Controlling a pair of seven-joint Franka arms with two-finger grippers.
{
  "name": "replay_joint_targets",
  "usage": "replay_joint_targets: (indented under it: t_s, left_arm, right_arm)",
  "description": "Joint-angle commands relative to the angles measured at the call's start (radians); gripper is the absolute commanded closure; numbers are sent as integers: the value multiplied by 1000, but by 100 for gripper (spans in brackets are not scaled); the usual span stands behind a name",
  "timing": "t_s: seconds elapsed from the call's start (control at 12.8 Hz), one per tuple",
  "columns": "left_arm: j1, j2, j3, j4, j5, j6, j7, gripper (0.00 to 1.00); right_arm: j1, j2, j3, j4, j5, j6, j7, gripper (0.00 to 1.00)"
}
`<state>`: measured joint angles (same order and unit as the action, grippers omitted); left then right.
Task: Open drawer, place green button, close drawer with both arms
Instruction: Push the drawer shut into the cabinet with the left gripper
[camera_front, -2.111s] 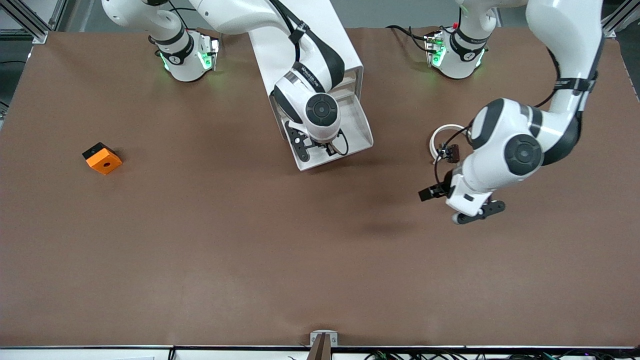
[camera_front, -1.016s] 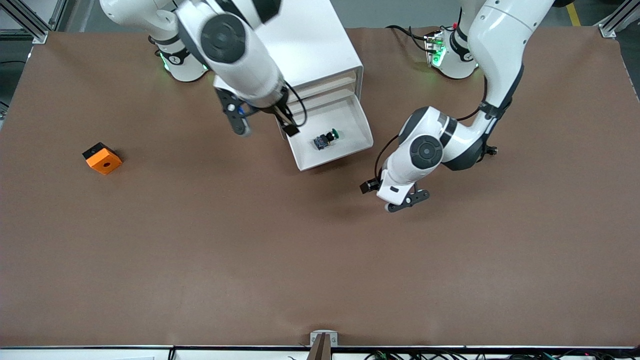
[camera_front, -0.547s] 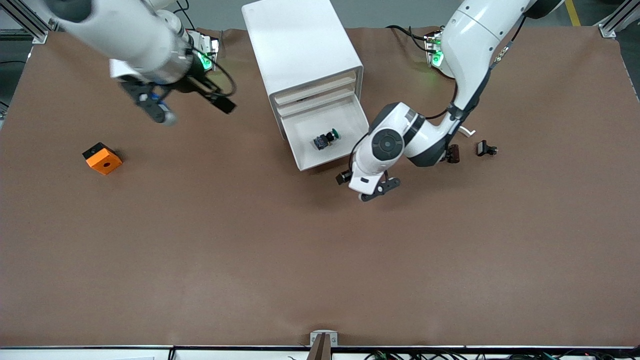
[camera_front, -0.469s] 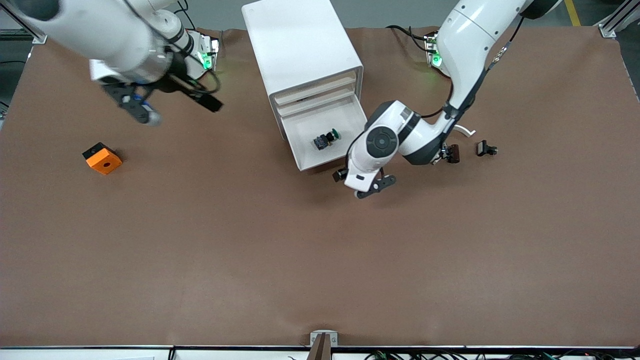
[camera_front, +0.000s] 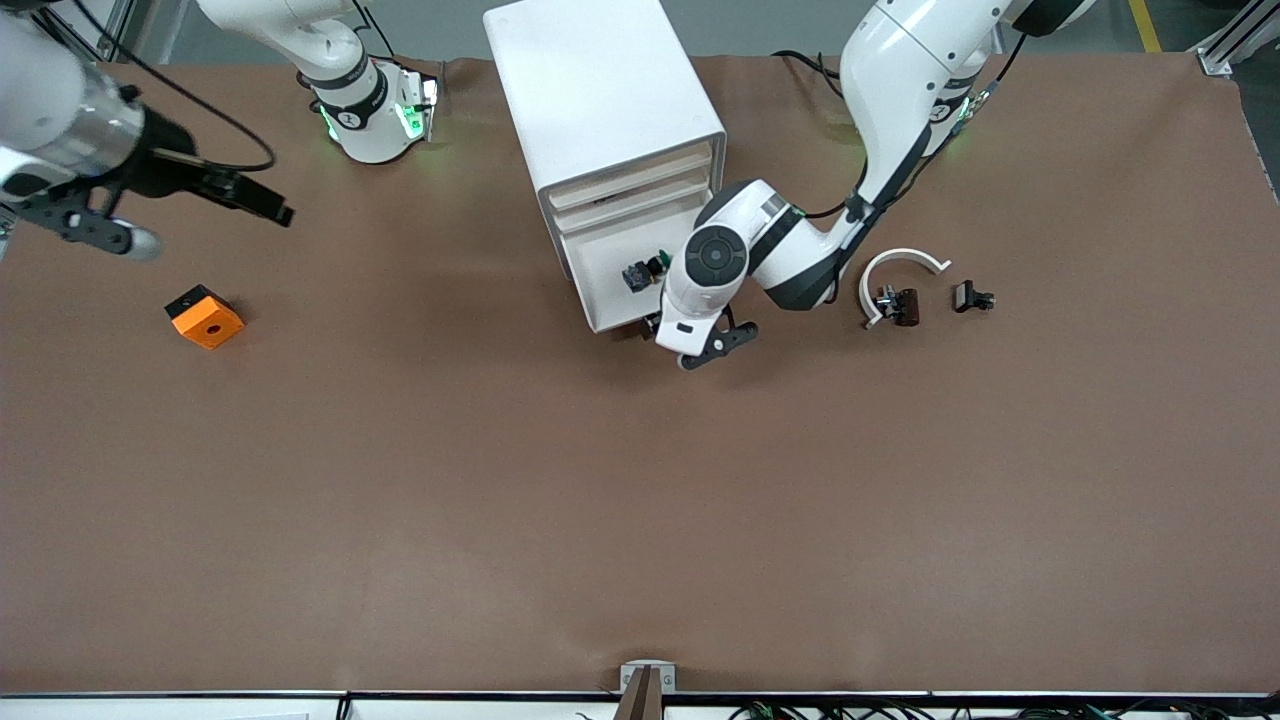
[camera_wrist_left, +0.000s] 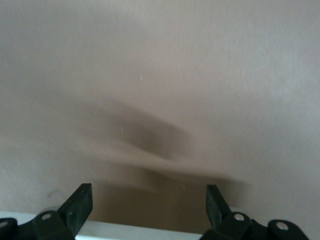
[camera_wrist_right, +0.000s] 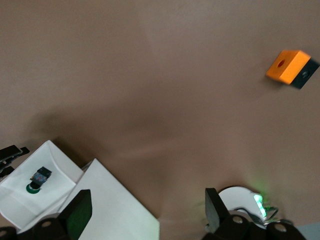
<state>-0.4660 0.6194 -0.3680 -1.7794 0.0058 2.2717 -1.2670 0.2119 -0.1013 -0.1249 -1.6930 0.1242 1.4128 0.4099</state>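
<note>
The bottom drawer (camera_front: 603, 300) of the white cabinet (camera_front: 600, 90) stands pulled out. In it lies the button (camera_front: 640, 272), green cap on a dark body, partly hidden by the left arm's wrist. My left gripper (camera_front: 697, 343) is open at the drawer's front edge, pointing down at the table. The left wrist view shows the left gripper (camera_wrist_left: 149, 200) over bare table with a white edge between its fingers. My right gripper (camera_front: 180, 220) is open and empty, high over the right arm's end of the table. The right wrist view, past the right gripper (camera_wrist_right: 145, 205), shows the button (camera_wrist_right: 39, 179) in the drawer (camera_wrist_right: 17, 200).
An orange block (camera_front: 205, 317) lies toward the right arm's end of the table. Toward the left arm's end lie two small dark clip pieces (camera_front: 900, 303) and a white curved strip (camera_front: 900, 260).
The right arm has swung up and away from the drawer toward its own end of the table, leaving the button in the drawer. The left arm has moved across to the drawer's front edge.
</note>
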Motion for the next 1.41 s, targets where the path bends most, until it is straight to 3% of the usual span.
replay_joint_targets:
  t_s: [0.0, 0.39, 0.63, 1.33]
  left_arm:
    - [-52, 2, -2, -2, 0, -9, -66, 0]
    - [-108, 0, -34, -18, 0, -9, -143, 0]
    - [-134, 2, -42, -22, 0, -9, -198, 0]
    - [-181, 3, -42, -14, 0, -32, -334, 0]
  right_arm:
    - [-99, -26, 22, -7, -37, 18, -188, 0]
    - [-213, 3, 22, 88, -49, 14, -324, 0]
    - [-206, 17, 27, 113, -175, 23, -374, 0]
    - [-203, 37, 27, 151, -163, 23, -375, 0]
